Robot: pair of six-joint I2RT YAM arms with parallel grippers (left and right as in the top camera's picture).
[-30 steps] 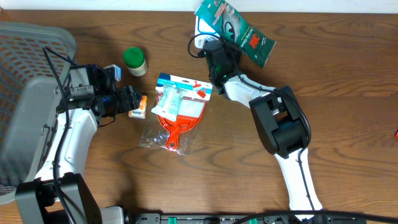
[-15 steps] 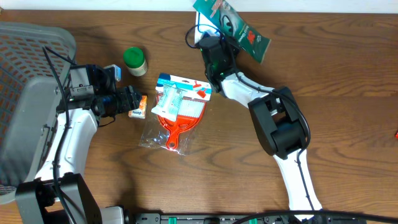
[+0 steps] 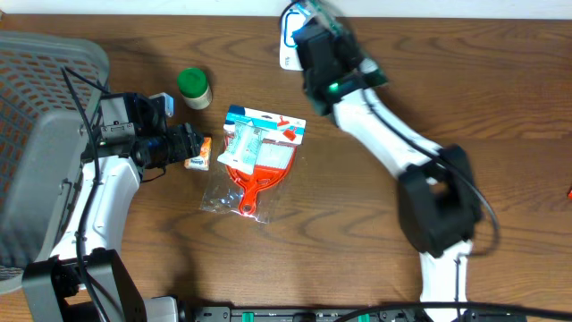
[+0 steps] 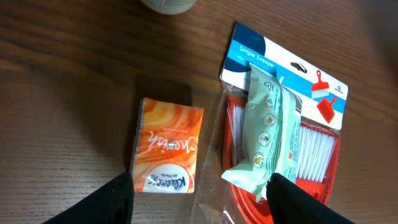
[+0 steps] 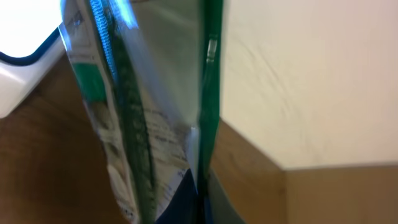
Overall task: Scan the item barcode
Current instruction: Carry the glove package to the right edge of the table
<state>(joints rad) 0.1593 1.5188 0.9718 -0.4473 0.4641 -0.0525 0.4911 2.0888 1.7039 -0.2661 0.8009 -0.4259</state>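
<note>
The right gripper (image 3: 315, 34) is clamped on the green packet (image 5: 149, 124) and holds it off the table at the far edge, just beside the white scanner (image 3: 288, 46). In the right wrist view the packet hangs edge-on, with the scanner's white body (image 5: 22, 68) at the upper left. The packet looks like a thin, glossy film pouch, so it is probably light, limp and slippery, and likely to flop or twist when tilted. A pinch on a sealed edge, clear of the barcode panel, would suit it best, with the printed face kept flat toward the scanner. Its small print is too blurred to read, and no barcode can be made out. The left gripper (image 4: 202, 185) hovers with its fingers apart and nothing between them, above the gap between an orange tissue pack (image 4: 166, 146) and a carded brush set (image 4: 283, 68). The card's blue header reads "Simple Sweeper". A pale green soft pack (image 4: 267, 134) printed with round icons lies on top of the brush set. The tissue pack carries white script that I cannot read with confidence. Further out stand a green-lidded jar (image 3: 194, 88) and, at the left edge of the table (image 3: 500, 116), a grey basket (image 3: 45, 72).
</note>
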